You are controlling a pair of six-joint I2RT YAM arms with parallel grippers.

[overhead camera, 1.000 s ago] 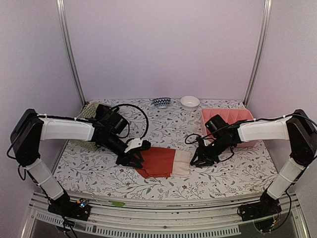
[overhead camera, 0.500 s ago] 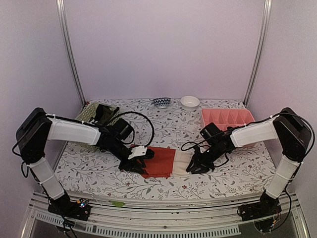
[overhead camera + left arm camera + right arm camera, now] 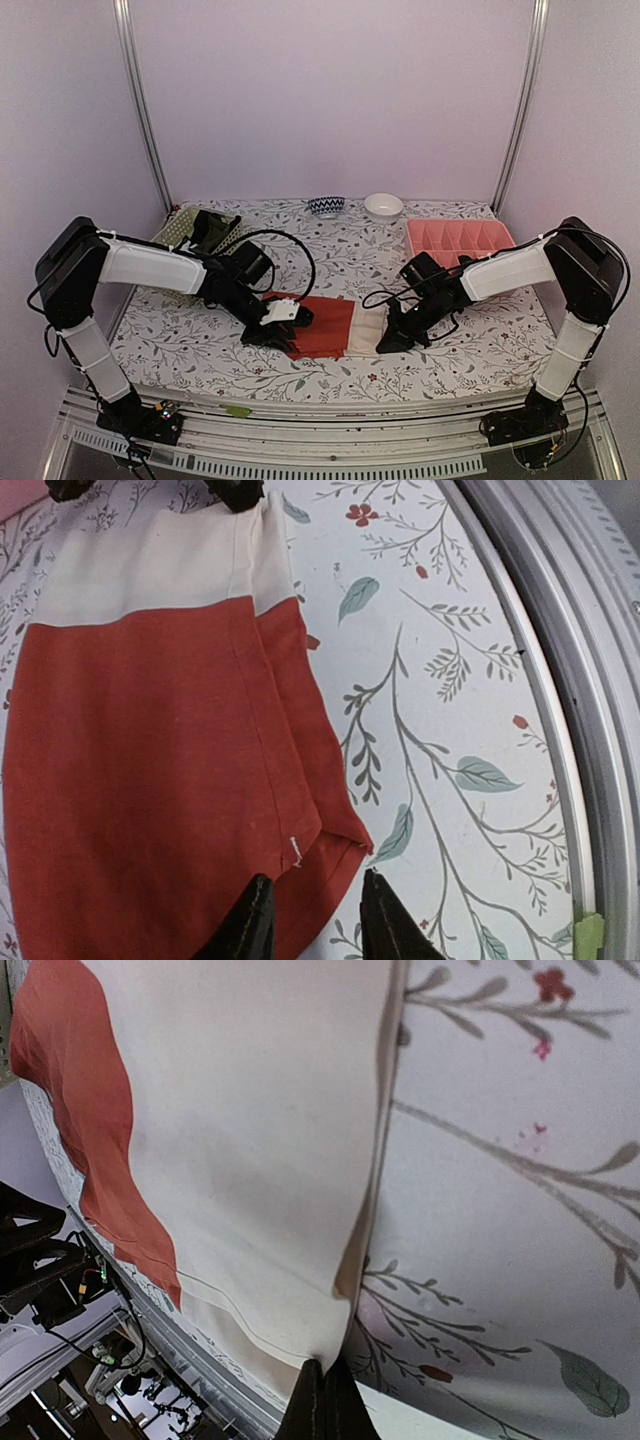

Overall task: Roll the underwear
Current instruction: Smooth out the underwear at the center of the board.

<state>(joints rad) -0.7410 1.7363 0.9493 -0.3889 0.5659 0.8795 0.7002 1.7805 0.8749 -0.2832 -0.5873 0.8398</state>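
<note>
Top view first: the red-orange underwear (image 3: 322, 326) lies flat on the flowered table (image 3: 470, 345), front and centre, its cream band (image 3: 367, 330) towards my right arm. My left gripper (image 3: 288, 334) is low over the red end and my right gripper (image 3: 392, 342) is down at the cream end, one at each side of the cloth. From up here I can't read either set of jaws. This view alone takes in the rest: a pink tray (image 3: 460, 238) back right, a pale green basket (image 3: 185, 228) back left with something dark in it, and two small bowls (image 3: 384, 206) at the far edge. Over to the left wrist camera: here the fingers (image 3: 250, 930) stand parted, released, straddling the near red corner, one tip above the cloth and the other just off the hem, above the table. Now the right wrist camera, and it's the opposite story: my fingertips (image 3: 322, 1405) are clenched together, with the cream edge running straight into them, so I'm pinching that hem.
</note>
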